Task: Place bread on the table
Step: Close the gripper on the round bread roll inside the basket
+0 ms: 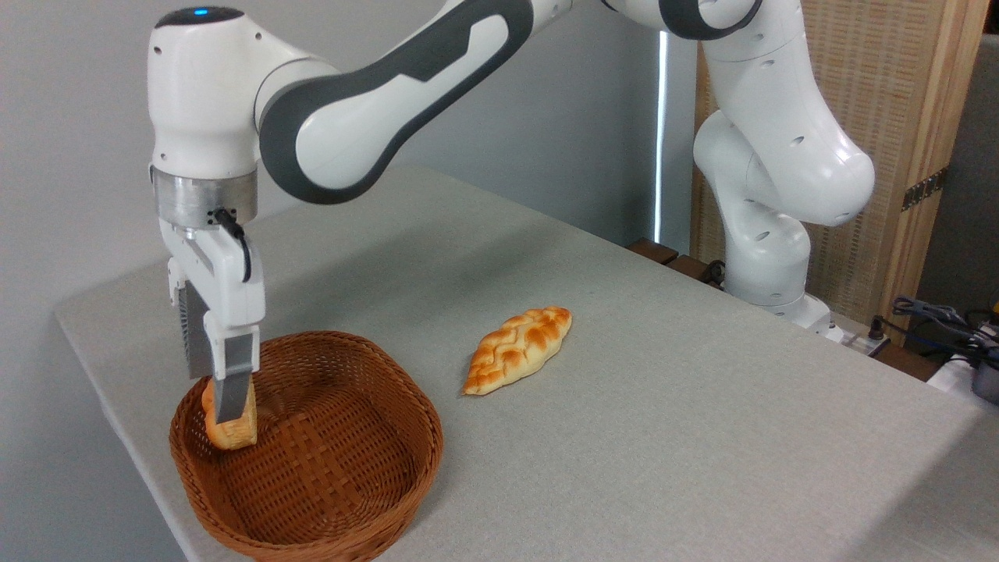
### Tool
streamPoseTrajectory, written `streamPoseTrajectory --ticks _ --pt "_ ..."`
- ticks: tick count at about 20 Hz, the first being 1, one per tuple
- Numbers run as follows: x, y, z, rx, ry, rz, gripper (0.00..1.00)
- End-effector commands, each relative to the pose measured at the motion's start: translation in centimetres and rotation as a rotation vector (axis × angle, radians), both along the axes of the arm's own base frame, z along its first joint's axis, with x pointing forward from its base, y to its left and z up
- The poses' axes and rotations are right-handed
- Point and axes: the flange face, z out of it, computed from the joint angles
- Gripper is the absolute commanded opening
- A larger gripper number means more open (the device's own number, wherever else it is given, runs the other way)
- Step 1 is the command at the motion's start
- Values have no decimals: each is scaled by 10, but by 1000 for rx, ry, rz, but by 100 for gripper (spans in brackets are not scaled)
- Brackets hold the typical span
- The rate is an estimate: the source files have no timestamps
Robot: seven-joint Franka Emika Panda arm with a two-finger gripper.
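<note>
A white robot arm reaches down so that its claw [221, 410] hovers over the left rim of a brown wicker basket [328, 499], its two fingers [232, 394] straddling a small pale-golden bread bun [234, 432]; I cannot tell whether they are pressing on it. The bun leans against the basket's inner wall, just below the fingertips. To the claw's right, well apart, a braided orange-brown loaf [517, 349] lies on the grey cloth table [663, 437].

We see a brown woven wicker basket [328, 460] at the near left; to its right, apart from it, lies a long braided orange-brown loaf [517, 349]; behind stands a pale wooden screen [905, 117]; dark cables [936, 316] gather at the far right.
</note>
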Motion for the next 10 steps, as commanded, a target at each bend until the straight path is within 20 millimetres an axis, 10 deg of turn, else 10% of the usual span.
streamPoseTrajectory --ticks 1,10 --pt "9 -5 -9 -2 -46 -14 100" --pt "6 -7 -9 6 -29 -23 100"
